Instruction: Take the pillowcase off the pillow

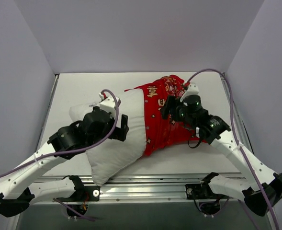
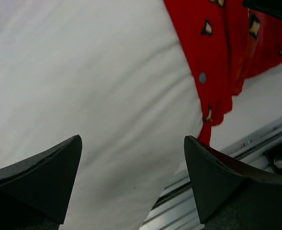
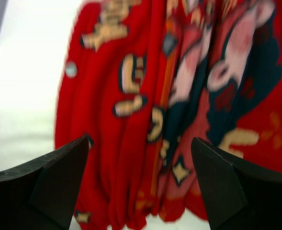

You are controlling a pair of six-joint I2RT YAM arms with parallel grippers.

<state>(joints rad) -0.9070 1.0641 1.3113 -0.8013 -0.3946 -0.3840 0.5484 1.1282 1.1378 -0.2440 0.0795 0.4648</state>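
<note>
The white pillow (image 1: 114,153) lies across the table middle, its left half bare. The red pillowcase (image 1: 160,127) is bunched in folds over its right half. My left gripper (image 1: 123,128) hovers open over the bare pillow (image 2: 83,96) near the cover's edge (image 2: 217,57); its jaws stand wide apart with nothing between them. My right gripper (image 1: 167,109) is open above the gathered red pillowcase (image 3: 169,110), whose cartoon print and gold characters show blurred; its jaws are wide apart and empty.
The table's metal front rail (image 1: 155,184) runs just below the pillow's near corner and shows in the left wrist view (image 2: 255,148). White enclosure walls (image 1: 16,72) stand left, right and behind. Bare tabletop (image 1: 83,88) lies at the back left.
</note>
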